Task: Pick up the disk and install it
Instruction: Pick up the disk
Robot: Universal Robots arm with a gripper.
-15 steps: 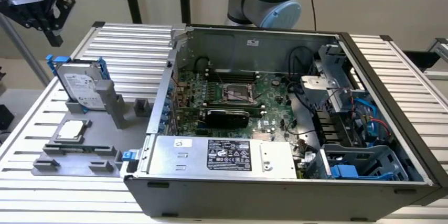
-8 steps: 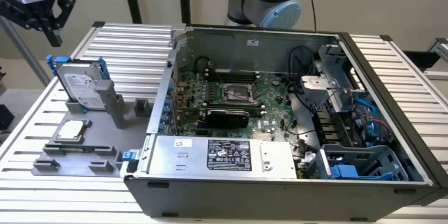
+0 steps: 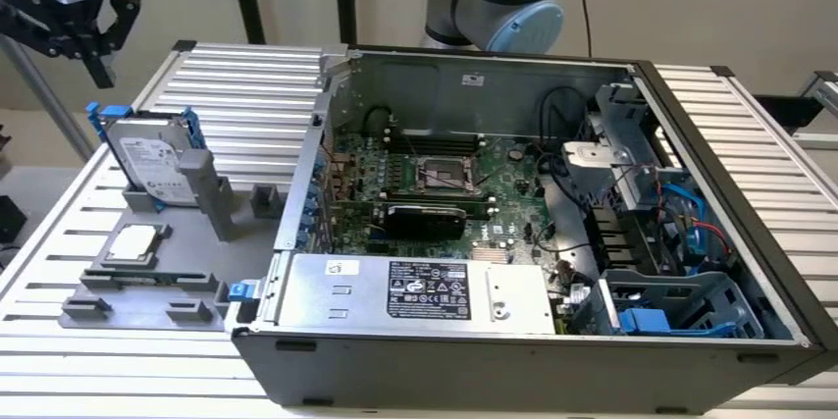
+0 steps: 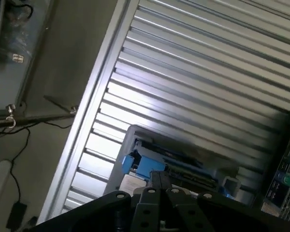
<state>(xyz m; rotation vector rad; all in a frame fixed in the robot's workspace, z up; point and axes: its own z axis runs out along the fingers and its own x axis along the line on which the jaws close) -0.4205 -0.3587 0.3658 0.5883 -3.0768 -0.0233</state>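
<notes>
Currently, exterior view: black tool [image 3: 78,51], empty, opening cannot tell, well above silver-grey metal disk [image 3: 147,156] in blue plastic carrier [image 3: 98,123], upright in grey stand [image 3: 210,193]. Wrist view: disk [image 4: 171,162] edge-on over ribbed aluminium surface [image 4: 208,72]. Risk: misaligned descent could strike carrier, tip disk.

— We find the gripper [image 3: 77,44] cut off at the exterior view's upper left corner.
— And the disk [image 3: 144,156] is partly hidden by its grey stand [image 3: 199,182]; we can't read its label. In the wrist view we see it blurred.
</notes>
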